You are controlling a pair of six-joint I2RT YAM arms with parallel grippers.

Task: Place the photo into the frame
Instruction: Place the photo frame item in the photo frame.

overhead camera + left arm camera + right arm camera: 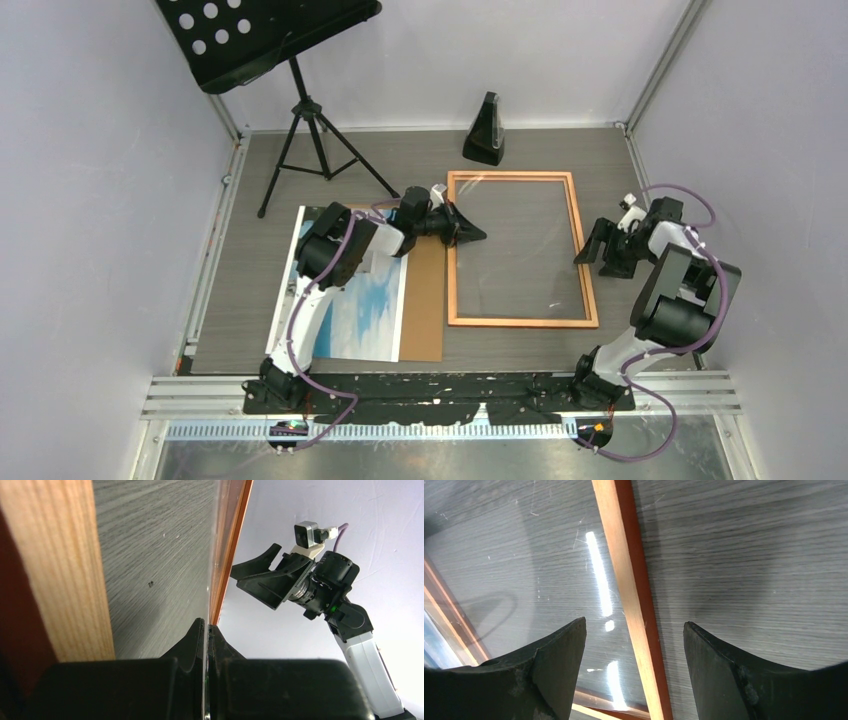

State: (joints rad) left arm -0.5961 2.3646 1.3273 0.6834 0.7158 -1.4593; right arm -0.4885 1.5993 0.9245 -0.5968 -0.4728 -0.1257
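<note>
While the photo (365, 310) lies flat on the table (520, 170) left of centre, it is not in the frame (520, 321). White border and blue sky face up, and my left arm crosses over its upper part. Under it is a brown backing board (428, 300), showing as a strip along the photo's right edge and just beside the frame's left rail.

Frame: lying flat mid-table, long sides running away from me, copper-orange rails. A glass pane (515, 250) sits in it, with streaks of light reflection on it and the grey table grain showing through. Photo and frame are apart, with the board strip between them.

Left gripper (468, 234): reaching right, tip over the frame's left rail a little beyond its middle. In the left wrist view my fingers (192, 640) are pressed together with only a thin seam between them and the edge of the glass pane running through it. Below them are glass and table grain, the broad left rail at the view's left.

Right gripper (600, 258): at the frame's right rail, about halfway along. In the right wrist view both fingers are spread wide apart and the rail runs through the gap between them, glass on one side and bare table on the other. Whether the fingertips touch the rail or the table, I cannot tell.

Further out: black music stand (300, 110) on a tripod at the back left, and a black metronome (486, 130) upright just beyond the frame's far rail
</note>
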